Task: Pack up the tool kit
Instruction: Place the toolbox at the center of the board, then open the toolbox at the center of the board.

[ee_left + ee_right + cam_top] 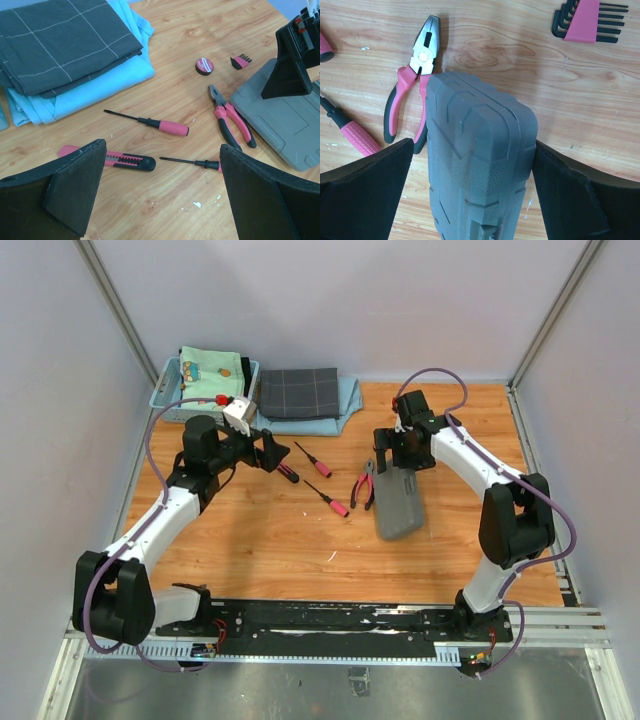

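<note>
The grey tool kit case [398,502] lies closed and flat on the wooden table, right of centre. My right gripper [473,147] stands open astride its far end; the right finger is at the case's side, and a gap shows at the left finger. Pink-and-black pliers [412,85] lie against the case's left edge. A hex key set [587,20] and a round tape [204,66] lie beyond it. My left gripper [162,172] hangs open and empty over a knife [120,160] and two screwdrivers [160,125] [192,162].
A dark grey checked cloth [298,392] is folded on a light blue cloth [335,420] at the back centre. A light blue basket [170,390] with cloths stands at the back left. Pale walls enclose the table on three sides.
</note>
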Tool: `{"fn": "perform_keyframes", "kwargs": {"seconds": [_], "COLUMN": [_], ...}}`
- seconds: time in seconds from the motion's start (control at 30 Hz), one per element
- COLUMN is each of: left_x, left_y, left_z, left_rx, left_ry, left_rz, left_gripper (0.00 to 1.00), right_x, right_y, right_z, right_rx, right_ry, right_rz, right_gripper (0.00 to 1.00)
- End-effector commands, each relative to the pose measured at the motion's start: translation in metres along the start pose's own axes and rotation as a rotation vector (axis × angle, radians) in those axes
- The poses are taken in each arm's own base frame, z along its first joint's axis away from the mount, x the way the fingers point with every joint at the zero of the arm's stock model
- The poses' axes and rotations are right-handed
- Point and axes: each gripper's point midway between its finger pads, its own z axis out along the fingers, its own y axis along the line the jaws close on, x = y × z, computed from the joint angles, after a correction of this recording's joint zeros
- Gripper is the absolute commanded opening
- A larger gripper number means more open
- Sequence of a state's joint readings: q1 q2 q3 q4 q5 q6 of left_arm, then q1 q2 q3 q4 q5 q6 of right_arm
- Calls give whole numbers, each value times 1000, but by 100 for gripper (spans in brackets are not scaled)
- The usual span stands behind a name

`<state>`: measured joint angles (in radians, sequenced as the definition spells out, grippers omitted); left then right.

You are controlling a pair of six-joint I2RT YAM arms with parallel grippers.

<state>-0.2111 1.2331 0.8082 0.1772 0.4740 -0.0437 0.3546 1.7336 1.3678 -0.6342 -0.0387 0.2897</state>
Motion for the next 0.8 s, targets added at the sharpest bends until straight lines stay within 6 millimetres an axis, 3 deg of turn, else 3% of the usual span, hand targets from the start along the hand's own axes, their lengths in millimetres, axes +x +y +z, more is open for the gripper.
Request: {"fn": "perform_keyframes", "kwargs": {"seconds": [0.0,0.2,0.47,0.77], "left_x": [-6,-8,10,17], "left_y": [-6,-25,-104,-124], "left_z": [-4,-4,10,45], "left_rx": [24,132,346,387], "left_ry": [-22,-17,38,73], "left_rz": [4,5,100,-41], "left_gripper": [99,99,99,99], "right_x": [1,-3,-7,-13], "right_y": [5,15,36,53], "right_z": [-8,-22,-32,-45], "right_rx": [-1,-53,-163,-254], "right_ry": [-1,-14,-5,-14], "right_rz": [-22,-11,-8,10], "right_gripper": [98,98,98,98]}}
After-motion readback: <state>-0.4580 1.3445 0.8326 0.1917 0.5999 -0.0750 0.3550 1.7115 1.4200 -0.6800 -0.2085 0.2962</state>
